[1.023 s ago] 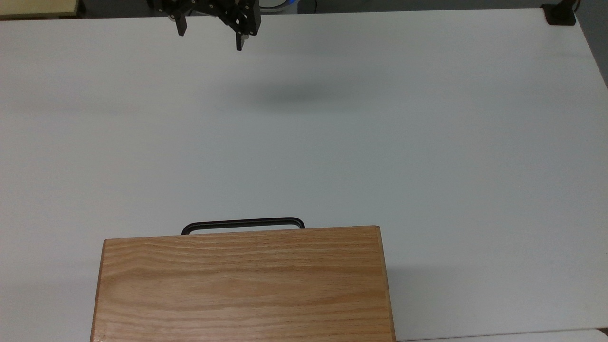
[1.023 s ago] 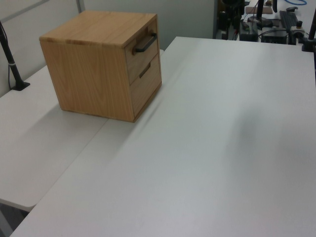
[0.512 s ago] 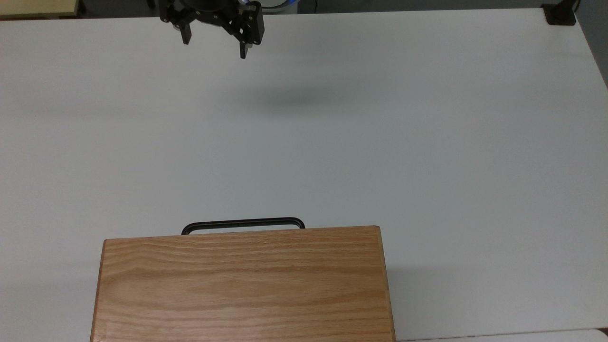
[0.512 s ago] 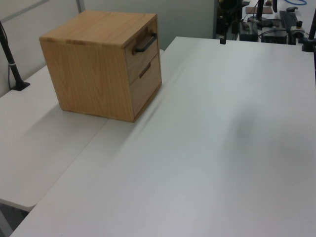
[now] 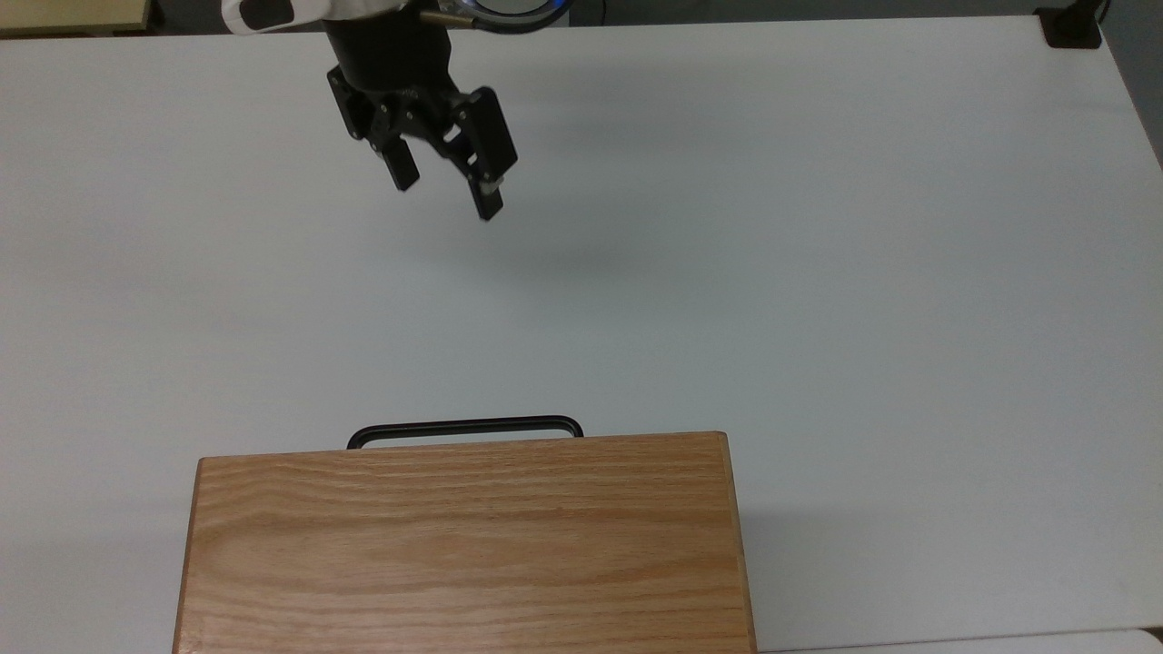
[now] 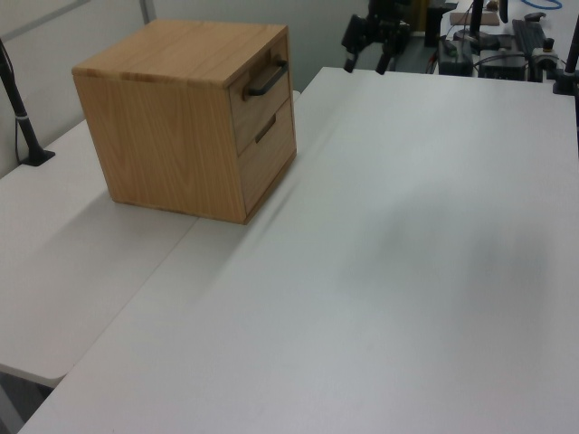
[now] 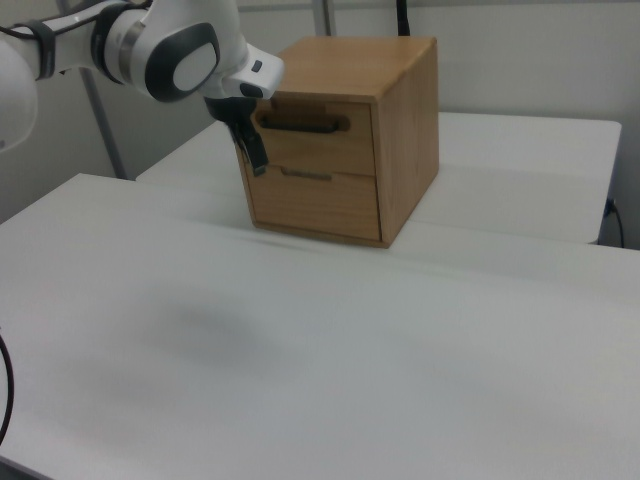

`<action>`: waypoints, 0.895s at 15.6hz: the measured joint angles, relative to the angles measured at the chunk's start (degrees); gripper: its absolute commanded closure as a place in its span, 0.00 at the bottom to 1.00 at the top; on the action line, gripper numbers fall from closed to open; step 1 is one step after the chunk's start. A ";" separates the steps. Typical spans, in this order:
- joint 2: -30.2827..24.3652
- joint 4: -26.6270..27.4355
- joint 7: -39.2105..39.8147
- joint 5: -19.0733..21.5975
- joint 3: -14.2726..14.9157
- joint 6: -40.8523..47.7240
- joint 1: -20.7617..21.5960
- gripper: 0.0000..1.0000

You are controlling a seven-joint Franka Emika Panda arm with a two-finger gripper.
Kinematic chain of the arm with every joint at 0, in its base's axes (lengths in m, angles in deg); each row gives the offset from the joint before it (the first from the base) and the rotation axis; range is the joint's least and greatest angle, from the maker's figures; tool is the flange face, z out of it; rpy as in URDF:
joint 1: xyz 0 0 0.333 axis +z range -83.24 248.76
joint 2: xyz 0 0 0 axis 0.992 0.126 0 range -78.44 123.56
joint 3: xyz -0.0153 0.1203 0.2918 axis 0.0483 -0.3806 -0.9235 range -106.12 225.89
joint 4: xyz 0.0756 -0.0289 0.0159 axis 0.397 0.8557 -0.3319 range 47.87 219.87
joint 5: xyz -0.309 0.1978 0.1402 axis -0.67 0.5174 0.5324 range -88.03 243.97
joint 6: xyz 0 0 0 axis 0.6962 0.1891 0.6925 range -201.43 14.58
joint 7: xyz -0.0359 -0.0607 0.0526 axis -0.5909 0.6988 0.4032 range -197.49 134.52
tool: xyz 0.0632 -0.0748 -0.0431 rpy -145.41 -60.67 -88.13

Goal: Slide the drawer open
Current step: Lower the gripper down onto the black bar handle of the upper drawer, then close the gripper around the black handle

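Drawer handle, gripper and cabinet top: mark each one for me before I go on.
drawer handle [image 5: 465, 425]: top view, middle of the black bar.
gripper [image 5: 447, 188]: top view, midway between its open fingertips, above the table.
cabinet top [image 6: 190, 50]: left view, centre of the grained oak surface.

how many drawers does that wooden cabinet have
2. The upper drawer, with the black bar handle, sits just under the cabinet top; the lower drawer is directly below it, with a slot-like pull. Both look shut.
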 measured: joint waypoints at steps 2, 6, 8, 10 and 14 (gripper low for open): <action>1.70 -0.07 -7.51 2.65 -0.04 -7.80 0.11 0.05; 7.55 -0.67 -23.27 3.70 -0.25 -24.67 0.56 0.11; 10.91 -1.31 -28.86 3.59 -0.29 -33.49 1.93 0.16; 13.70 -1.73 -32.87 3.21 -0.31 -40.55 3.36 0.22; 16.77 -2.61 -36.23 3.16 -0.31 -47.92 4.40 0.40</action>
